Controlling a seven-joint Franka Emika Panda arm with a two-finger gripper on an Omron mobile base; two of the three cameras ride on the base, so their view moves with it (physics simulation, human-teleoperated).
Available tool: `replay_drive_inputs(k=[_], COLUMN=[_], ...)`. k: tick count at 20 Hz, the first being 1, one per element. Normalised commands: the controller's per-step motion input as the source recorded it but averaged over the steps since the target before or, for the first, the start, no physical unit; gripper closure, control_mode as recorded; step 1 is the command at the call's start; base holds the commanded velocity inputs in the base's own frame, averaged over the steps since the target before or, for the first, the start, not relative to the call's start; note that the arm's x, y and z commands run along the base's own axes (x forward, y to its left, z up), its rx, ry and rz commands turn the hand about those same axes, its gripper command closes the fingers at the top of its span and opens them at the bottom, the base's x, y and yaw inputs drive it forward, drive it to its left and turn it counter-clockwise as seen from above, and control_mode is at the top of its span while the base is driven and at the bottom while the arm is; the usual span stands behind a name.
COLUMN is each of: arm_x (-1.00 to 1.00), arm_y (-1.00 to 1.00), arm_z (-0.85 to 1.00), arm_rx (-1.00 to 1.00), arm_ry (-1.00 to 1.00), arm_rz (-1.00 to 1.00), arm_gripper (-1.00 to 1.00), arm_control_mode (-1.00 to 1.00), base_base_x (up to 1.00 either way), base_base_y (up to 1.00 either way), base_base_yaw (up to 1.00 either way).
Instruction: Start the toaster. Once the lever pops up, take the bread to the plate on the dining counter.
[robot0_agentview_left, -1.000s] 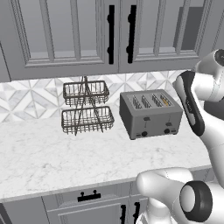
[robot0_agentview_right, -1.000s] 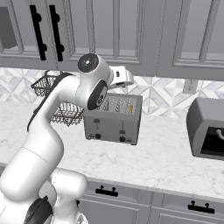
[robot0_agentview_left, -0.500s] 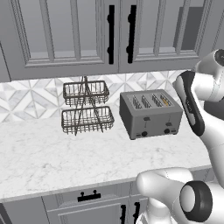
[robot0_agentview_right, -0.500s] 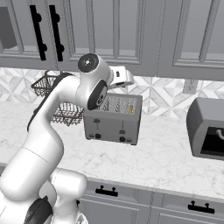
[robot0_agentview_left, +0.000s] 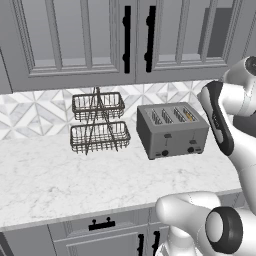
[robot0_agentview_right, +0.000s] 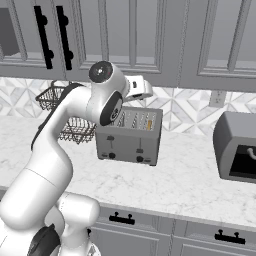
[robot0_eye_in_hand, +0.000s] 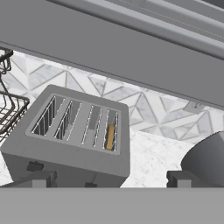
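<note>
The toaster (robot0_agentview_left: 172, 131) sits toward the back edge of the marble surface (robot0_agentview_left: 60, 175), just right of the wire basket rack (robot0_agentview_left: 97, 122), and the bread (robot0_eye_in_hand: 110, 136) is tucked low in the slot at the far right end (only a thin golden edge shows). The end effector (robot0_eye_in_hand: 109, 179) hovers above and in front of the toaster with its fingers spread wide, holding nothing. Only the left lever looks up; the right-hand one looks pressed down. Main risk I'd guess: coming down slightly off and hitting a knob or the toaster's top edge instead of the small right-hand lever (robot0_agentview_right: 140, 142), which could shove the toaster back toward the tiles.
</note>
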Motion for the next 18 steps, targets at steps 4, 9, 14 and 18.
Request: replay_drive_inputs(k=[4,9,14,18], arm_x=[0.0,0.0,0.0,0.0], arm_y=[0.0,0.0,0.0,0.0], arm_z=[0.0,0.0,0.0,0.0], arm_rx=[0.0,0.0,0.0,0.0], arm_ry=[0.0,0.0,0.0,0.0], arm_rz=[0.0,0.0,0.0,0.0], arm_gripper=[-1.0,-1.0,-1.0,-1.0], arm_control_mode=[-1.0,-1.0,-1.0,-1.0], base_base_x=[0.0,0.0,0.0,0.0], base_base_y=[0.0,0.0,0.0,0.0], base_base_yaw=[0.0,0.0,0.0,0.0])
